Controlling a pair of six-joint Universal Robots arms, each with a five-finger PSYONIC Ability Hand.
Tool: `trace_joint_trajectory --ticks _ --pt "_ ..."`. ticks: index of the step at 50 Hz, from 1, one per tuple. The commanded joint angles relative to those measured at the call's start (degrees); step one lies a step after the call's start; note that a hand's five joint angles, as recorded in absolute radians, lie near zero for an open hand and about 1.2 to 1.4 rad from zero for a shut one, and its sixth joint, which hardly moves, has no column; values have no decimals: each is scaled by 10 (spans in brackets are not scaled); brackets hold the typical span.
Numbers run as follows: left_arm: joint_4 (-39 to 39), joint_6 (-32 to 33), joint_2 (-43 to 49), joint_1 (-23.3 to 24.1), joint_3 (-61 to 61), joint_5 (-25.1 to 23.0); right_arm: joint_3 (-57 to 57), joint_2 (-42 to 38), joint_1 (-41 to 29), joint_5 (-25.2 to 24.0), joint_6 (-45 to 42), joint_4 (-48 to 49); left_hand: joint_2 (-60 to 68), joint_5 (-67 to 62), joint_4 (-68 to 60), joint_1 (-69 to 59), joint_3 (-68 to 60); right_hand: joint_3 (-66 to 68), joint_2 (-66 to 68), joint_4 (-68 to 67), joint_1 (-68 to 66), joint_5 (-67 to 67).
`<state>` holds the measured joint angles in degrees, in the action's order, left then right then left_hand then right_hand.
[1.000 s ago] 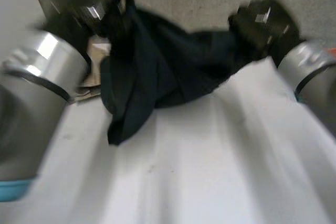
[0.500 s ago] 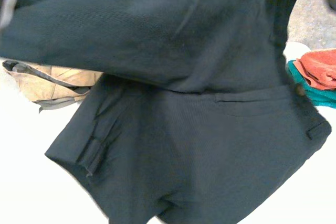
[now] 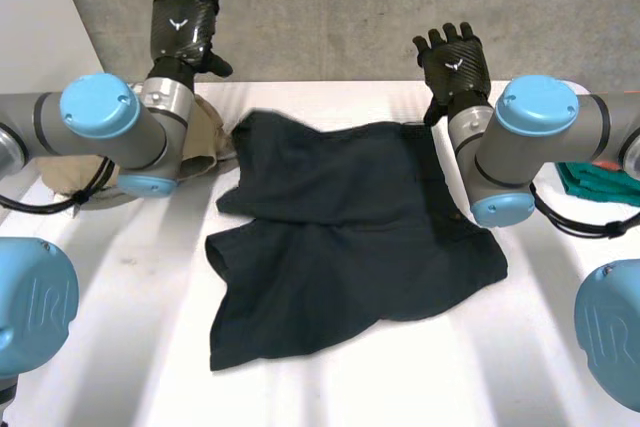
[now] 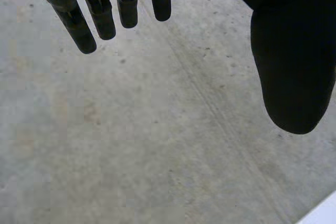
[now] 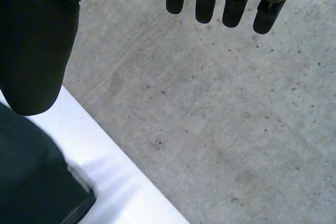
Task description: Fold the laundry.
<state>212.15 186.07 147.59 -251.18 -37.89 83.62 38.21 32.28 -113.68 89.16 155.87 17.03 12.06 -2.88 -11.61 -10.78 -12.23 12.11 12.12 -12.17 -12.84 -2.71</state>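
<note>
The left robot hand and right robot hand are raised, fingers straight, holding nothing. The dark shorts lie rumpled on the desk between and below them — long axis hand to hand, far corner nearer the right robot hand.

Shorts on the table; garment behind-left, seemingly touching them.

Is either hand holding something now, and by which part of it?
Nothing is held. The left hand and right hand are open, clear of the shorts lying on the table.
</note>
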Motion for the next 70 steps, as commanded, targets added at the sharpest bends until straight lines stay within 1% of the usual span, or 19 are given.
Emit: trace_joint_trajectory --ticks 1,5,6,8,9,14,19,22,28,34,38,49,54,56,58,60,61,63,70 --pt "-45 -2 -78 -3 -46 15 63 120 4 -5 -3 -38 -21 29 16 8 22 -21 -21 22 28 27" --pt "-57 -1 -163 3 -131 24 141 212 8 -13 -8 -47 -21 29 16 8 22 -21 -21 22 28 27" --pt "-66 -1 -206 10 -180 26 157 230 8 -16 -10 -51 -21 29 16 8 22 -21 -21 22 28 27" --pt "-78 0 -244 18 -221 28 208 284 14 -36 -21 -78 -21 29 16 8 22 -21 -21 22 28 27" --pt "-96 0 -288 30 -267 28 222 298 16 -43 -26 -88 -21 29 16 8 22 -21 -21 22 28 27" --pt "-191 3 -404 61 -407 27 323 369 62 -93 -65 -195 -10 18 6 -3 12 -7 -7 8 14 13" --pt "-300 4 -489 80 -545 27 410 422 93 -122 -94 -288 101 -92 -105 -113 -99 99 99 -98 -92 -93" --pt "-339 5 -515 91 -610 24 470 440 116 -140 -130 -334 180 -172 -184 -193 -178 141 141 -140 -134 -135" --pt "-361 5 -521 140 -704 26 590 445 163 -199 -224 -339 227 -219 -232 -240 -225 187 187 -186 -179 -181" --pt "-309 4 -471 147 -751 27 659 433 172 -259 -235 -255 126 -118 -131 -139 -125 165 165 -164 -158 -159" --pt "-278 4 -446 130 -753 29 679 399 170 -274 -234 -184 69 -61 -74 -82 -67 143 143 -142 -136 -137" --pt "-213 6 -405 111 -733 34 677 338 165 -276 -232 -81 79 -71 -84 -92 -77 198 198 -198 -191 -192" --pt "-189 6 -386 111 -722 40 668 320 163 -273 -232 -44 178 -170 -183 -191 -176 255 255 -255 -248 -249" --pt "-170 10 -376 111 -721 41 664 313 160 -271 -230 -33 267 -259 -272 -280 -266 284 284 -283 -277 -278" --pt "-158 19 -372 111 -721 41 659 307 152 -270 -222 -17 324 -316 -329 -337 -323 403 403 -403 -396 -397" --pt "-142 43 -366 111 -721 42 658 306 148 -269 -216 -4 462 -454 -467 -475 -460 494 494 -493 -487 -488" --pt "-139 52 -366 111 -721 42 658 307 145 -268 -208 8 526 -518 -530 -539 -524 648 648 -647 -640 -642" --pt "-127 79 -368 112 -726 44 658 307 145 -267 -201 16 678 -670 -683 -691 -677 679 679 -678 -672 -673" --pt "-132 117 -411 115 -729 50 663 314 137 -232 -196 14 679 -671 -684 -692 -678 679 679 -678 -672 -673"
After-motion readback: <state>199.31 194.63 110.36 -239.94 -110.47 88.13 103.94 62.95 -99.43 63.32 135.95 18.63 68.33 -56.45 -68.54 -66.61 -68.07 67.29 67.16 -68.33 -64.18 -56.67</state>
